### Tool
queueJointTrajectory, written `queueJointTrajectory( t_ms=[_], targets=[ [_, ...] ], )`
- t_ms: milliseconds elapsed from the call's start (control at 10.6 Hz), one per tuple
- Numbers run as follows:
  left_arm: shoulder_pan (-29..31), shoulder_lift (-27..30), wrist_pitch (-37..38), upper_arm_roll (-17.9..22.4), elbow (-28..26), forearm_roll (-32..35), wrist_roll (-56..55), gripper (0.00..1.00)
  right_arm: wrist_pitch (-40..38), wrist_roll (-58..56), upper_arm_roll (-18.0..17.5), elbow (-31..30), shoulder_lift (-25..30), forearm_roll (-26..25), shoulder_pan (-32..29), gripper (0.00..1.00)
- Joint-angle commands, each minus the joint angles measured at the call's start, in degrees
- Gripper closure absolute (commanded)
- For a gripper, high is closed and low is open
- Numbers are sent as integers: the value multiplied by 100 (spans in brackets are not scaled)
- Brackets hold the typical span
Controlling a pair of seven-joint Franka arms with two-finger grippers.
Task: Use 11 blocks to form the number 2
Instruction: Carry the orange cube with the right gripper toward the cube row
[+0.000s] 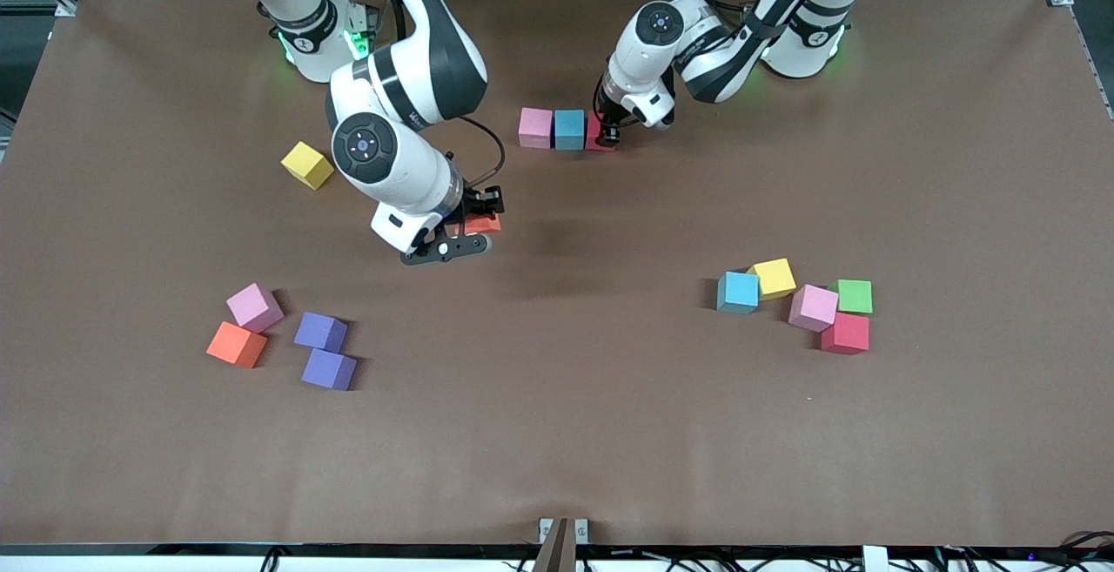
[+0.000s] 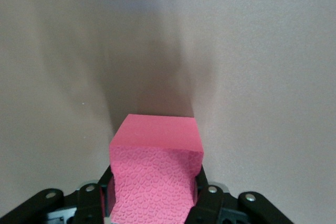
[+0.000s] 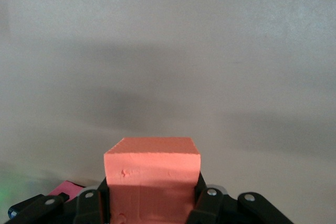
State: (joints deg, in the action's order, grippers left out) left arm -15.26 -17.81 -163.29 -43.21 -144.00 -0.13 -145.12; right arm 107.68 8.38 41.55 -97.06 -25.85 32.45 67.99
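The left claw (image 1: 607,135) is gripping a red block (image 2: 155,174), setting it against the blue block (image 1: 569,129) and pink block (image 1: 535,127) to extend a row, likely the numeral's top stroke. The right claw (image 1: 470,222) is clamping an orange block (image 3: 152,182) above mid-bench (image 1: 557,433), probably next.

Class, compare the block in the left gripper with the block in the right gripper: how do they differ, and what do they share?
The left gripper holds a red block beside the blue block, ending the row. The right gripper holds an orange block alone over bare table. Both are same-sized cubes, clamped by shut fingers.
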Motion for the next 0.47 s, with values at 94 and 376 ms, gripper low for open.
queueJointTrajectory(
  t_ms=[94,376],
  targets=[
    [-118,-38,-62,58,38,136,-201,55,16,120,37,-103,116,-99,92,90],
    [-118,-47,-62,58,47,136,-201,0,16,120,37,-103,116,-99,92,90]
  ],
)
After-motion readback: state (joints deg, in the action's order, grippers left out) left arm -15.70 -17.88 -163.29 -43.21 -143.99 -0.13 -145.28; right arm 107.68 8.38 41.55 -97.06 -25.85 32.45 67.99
